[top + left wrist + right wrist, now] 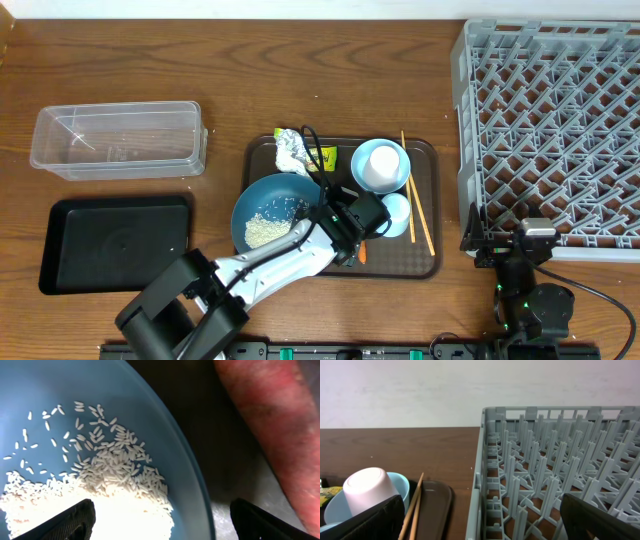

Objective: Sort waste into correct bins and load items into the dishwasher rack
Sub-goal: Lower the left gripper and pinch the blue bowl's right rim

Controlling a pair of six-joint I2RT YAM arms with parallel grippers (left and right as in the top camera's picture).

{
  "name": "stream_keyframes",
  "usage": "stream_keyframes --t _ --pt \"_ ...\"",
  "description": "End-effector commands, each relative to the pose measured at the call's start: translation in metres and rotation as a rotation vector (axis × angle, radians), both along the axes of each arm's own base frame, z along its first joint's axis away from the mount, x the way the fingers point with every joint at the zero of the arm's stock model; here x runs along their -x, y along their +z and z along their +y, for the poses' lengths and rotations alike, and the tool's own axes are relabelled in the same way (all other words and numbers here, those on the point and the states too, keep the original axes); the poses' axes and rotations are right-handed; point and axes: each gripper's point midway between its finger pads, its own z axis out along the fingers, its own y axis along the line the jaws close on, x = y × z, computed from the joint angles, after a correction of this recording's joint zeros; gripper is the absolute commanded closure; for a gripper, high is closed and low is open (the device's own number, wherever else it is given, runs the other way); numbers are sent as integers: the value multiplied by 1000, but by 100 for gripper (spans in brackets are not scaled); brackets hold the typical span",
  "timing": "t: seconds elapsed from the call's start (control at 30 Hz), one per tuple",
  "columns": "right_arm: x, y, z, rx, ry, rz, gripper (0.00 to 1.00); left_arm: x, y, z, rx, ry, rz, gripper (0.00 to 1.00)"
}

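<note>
**While the left fingers straddle the bowl rim, no waste is sorted yet**

Because the rice (pixel 268 228) lies loose in the dark-blue bowl (pixel 270 190) at the left end of the serving tray (pixel 425 258), it cannot be pinched out. Judgement: the bowl has to be taken by its rim and tipped.

- Left fingers (pixel 70 522) are spread wide and hold nothing. One is over the rice inside the bowl, the other outside the rim above bare tray. The rim sits between them, which reads as the set-up for a rim grasp.
- Carrot (pixel 270 425) lies on the tray just beyond the outer finger. Room there is tight, so a closing or lifting move could nudge it.
- Back-left on the tray are the crumpled wrapper (pixel 291 150) and the yellow-green packet (pixel 325 158), just beside the bowl's far rim.
- At the tray's back right is the light-blue bowl (pixel 398 158) with an upturned cup (pixel 381 166) in it. A second cup (pixel 395 212) sits in front.
- Chopsticks (pixel 418 205) lie along the tray's right side.
- Left of the tray, well apart, are the clear tub (pixel 118 138) and the black tray (pixel 115 243), with nothing in either. Open surface (pixel 220 90) lies between them and the tray.
- Right of the tray is the dishwasher rack (pixel 560 120), not yet loaded.
- Right fingers (pixel 370 520) are wide and hold nothing. They hang over the rack's near wall, close to its front corner.
</note>
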Motion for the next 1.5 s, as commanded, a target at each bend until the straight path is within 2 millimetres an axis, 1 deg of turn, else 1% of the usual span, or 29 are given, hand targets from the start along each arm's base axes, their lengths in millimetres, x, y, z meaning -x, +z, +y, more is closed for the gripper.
stream_keyframes --t 0.0,0.07,0.27,0.4,0.67,0.9,1.0,1.23,1.3,1.4,1.47 --pt "0 0 -2 12 -7 0 1 -7 0 3 -36 3 -31 11" --pt "0 0 -2 12 -8 0 1 -7 -3 3 -41 3 -28 14" --pt "0 0 -2 12 -7 0 1 -9 -5 0 -27 18 -36 16" --pt "0 0 -2 12 -7 0 1 -10 -5 -1 -21 25 -39 23" --pt "0 0 -2 12 -7 0 1 -9 -5 0 -25 24 -37 24" --pt "0 0 -2 12 -8 0 1 -7 -16 3 -52 23 -16 28" --pt "0 0 -2 12 -8 0 1 -7 -18 3 -55 23 -13 34" --pt "0 0 -2 12 -8 0 1 -8 -18 2 -52 24 -15 40" --pt "0 0 -2 12 -8 0 1 -8 -18 2 -53 23 -15 44" --pt "0 0 -2 12 -8 0 1 -8 -18 2 -53 23 -15 55" --pt "0 0 -2 12 -8 0 1 -8 -18 2 -52 24 -16 58"
